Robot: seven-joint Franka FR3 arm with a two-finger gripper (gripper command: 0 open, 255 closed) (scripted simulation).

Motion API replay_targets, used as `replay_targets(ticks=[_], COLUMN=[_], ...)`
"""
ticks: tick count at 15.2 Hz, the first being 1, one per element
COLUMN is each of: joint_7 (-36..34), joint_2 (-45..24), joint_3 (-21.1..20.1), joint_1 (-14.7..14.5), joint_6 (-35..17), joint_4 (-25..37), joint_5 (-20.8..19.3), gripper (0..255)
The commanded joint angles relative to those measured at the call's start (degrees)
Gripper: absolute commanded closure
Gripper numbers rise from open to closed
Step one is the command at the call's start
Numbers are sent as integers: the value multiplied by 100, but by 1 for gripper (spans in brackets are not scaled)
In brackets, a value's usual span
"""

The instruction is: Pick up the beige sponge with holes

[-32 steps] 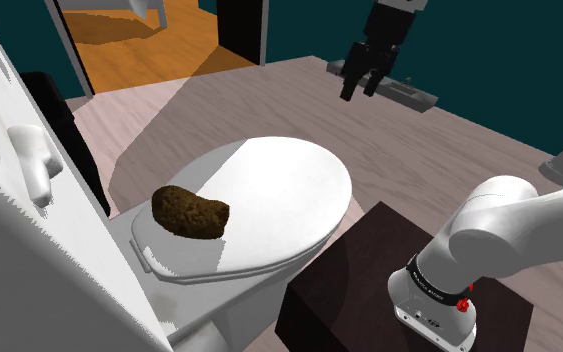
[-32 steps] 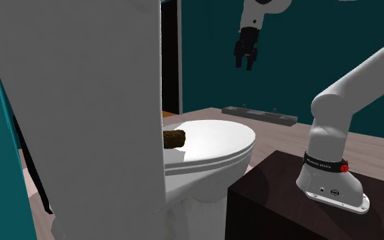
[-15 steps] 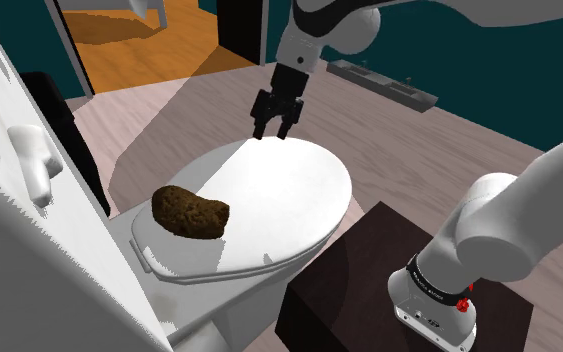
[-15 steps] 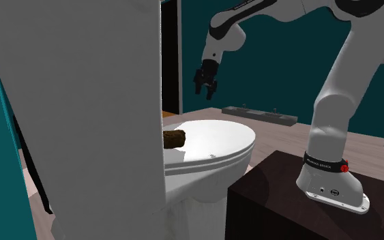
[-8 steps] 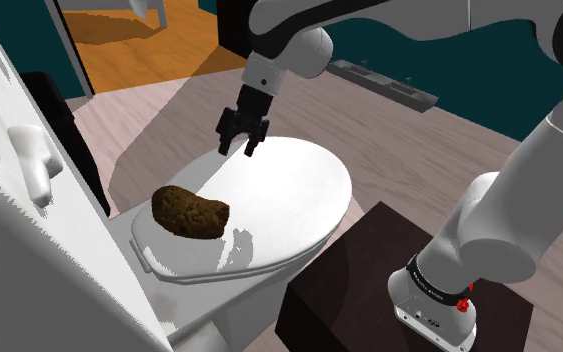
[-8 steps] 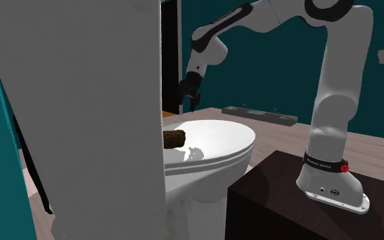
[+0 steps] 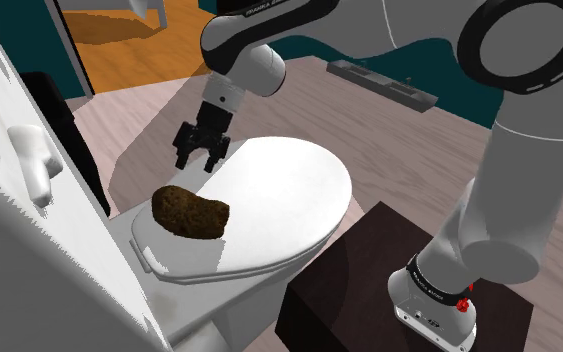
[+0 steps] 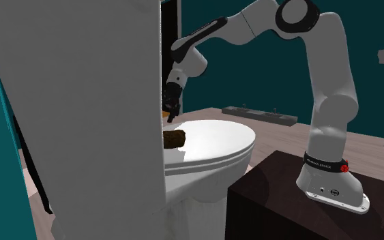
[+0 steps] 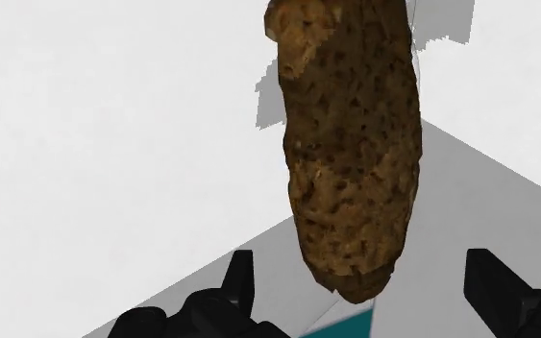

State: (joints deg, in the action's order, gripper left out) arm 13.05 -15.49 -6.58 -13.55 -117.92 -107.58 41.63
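Note:
A brown, pitted sponge (image 7: 190, 212) lies on the shut white toilet lid (image 7: 279, 200), near the lid's hinge end. The second exterior view has the sponge (image 8: 175, 138) peeking out from behind a white wall panel. My black gripper (image 7: 195, 159) hangs open a short way above the lid, up and slightly right of the sponge in the shoulder view, touching nothing. It also hovers above the sponge in the second exterior view (image 8: 170, 112). In the wrist view the long sponge (image 9: 353, 144) stretches ahead of the gripper (image 9: 364, 288), its near end between the spread fingertips (image 9: 240, 277), untouched.
The toilet tank and flush handle (image 7: 31, 165) stand at the shoulder view's left. My dark stand (image 7: 399, 295) sits at the lower right beside the bowl. A tall white panel (image 8: 81, 116) blocks the second exterior view's left. An open doorway to an orange floor (image 7: 129, 35) lies beyond.
The arm has swung from high at the shoulder view's upper right down and to the left, bringing the open gripper low over the lid close to the sponge. The sponge has not moved.

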Motion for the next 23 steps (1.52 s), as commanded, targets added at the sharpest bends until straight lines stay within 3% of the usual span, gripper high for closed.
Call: replay_targets(ticks=[1, 5, 14, 15, 23], joint_7=[59, 105, 409, 410, 396], joint_2=[-364, -1033, -1337, -1342, -1333], joint_3=[-104, -261, -288, -287, -292], joint_1=[-58, -137, -147, -147, -157], joint_6=[-30, 2, -312, -313, -319], joint_4=[322, 1009, 902, 904, 903], joint_5=[177, 377, 487, 487, 488], gripper=[0, 0, 0, 255, 255])
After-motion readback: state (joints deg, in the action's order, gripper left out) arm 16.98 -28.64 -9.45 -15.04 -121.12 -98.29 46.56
